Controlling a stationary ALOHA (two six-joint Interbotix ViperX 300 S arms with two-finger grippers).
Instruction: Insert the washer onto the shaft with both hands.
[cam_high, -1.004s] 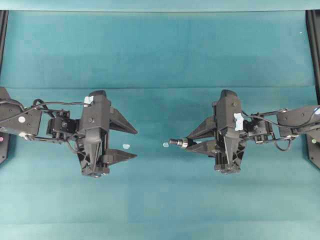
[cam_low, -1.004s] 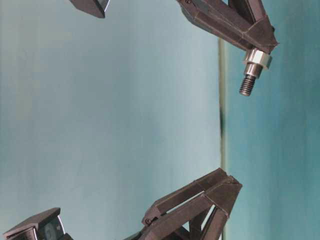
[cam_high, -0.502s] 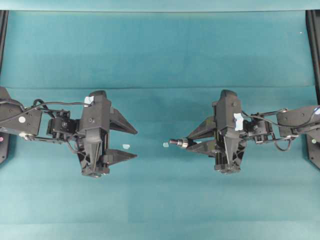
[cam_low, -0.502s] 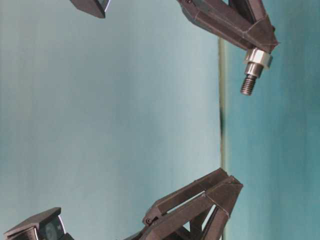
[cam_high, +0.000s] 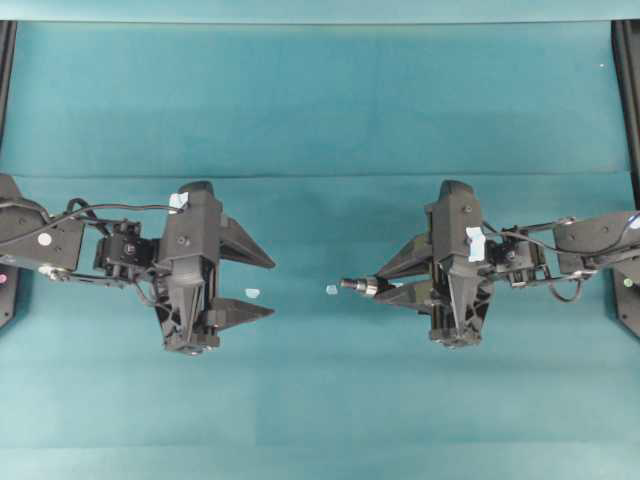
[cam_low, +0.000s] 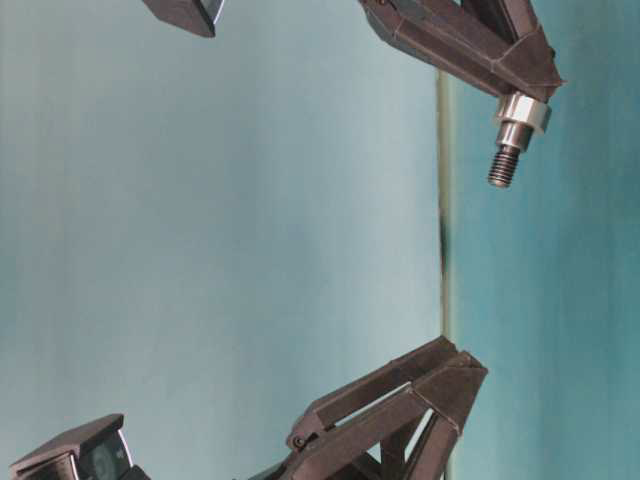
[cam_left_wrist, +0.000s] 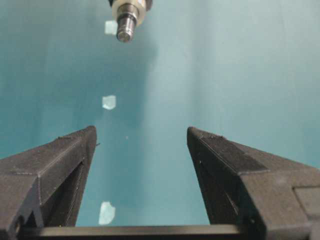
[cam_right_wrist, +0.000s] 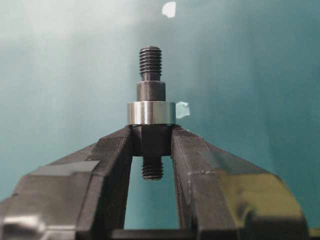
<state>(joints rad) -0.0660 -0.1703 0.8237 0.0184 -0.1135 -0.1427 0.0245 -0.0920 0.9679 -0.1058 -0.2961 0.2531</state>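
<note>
- From overhead I see my left gripper (cam_high: 262, 287) on the left, jaws wide apart and empty, above the teal table (cam_high: 320, 100).
- Two pale chips (cam_high: 252, 292) lie between the grippers.
- On the right, my right gripper (cam_high: 385, 283) clamps the shaft (cam_high: 351, 285).
- Its wrist view shows the washer (cam_right_wrist: 151, 113) seated on the shaft, against the jaw tips.

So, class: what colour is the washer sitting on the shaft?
Shiny silver-grey; the washer rings the dark shaft, clearest in the right wrist view.
</note>
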